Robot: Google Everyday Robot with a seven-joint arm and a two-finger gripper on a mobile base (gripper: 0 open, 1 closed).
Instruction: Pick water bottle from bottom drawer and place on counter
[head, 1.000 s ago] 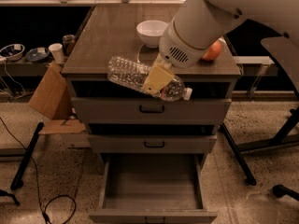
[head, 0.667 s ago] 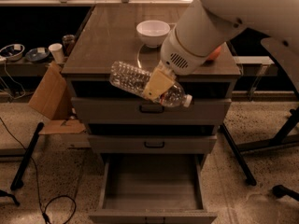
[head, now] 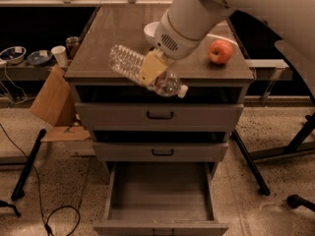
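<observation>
My gripper [head: 152,69] is shut on the water bottle [head: 129,65], a clear ribbed bottle with a white cap pointing down-right. I hold it tilted, in the air over the front edge of the counter [head: 118,38], above the top drawers. The bottom drawer [head: 160,193] is pulled open below and its flat grey floor is bare.
A white bowl [head: 150,31] and a red apple [head: 220,51] sit on the counter behind my arm. Two shut drawers with dark handles [head: 160,115] lie under the counter. A cardboard piece [head: 51,100] leans at the left. Dark legs of a stand [head: 27,166] and a cable lie on the floor.
The gripper with the bottle has moved a little back over the counter. The bowl is now mostly hidden behind my arm.
</observation>
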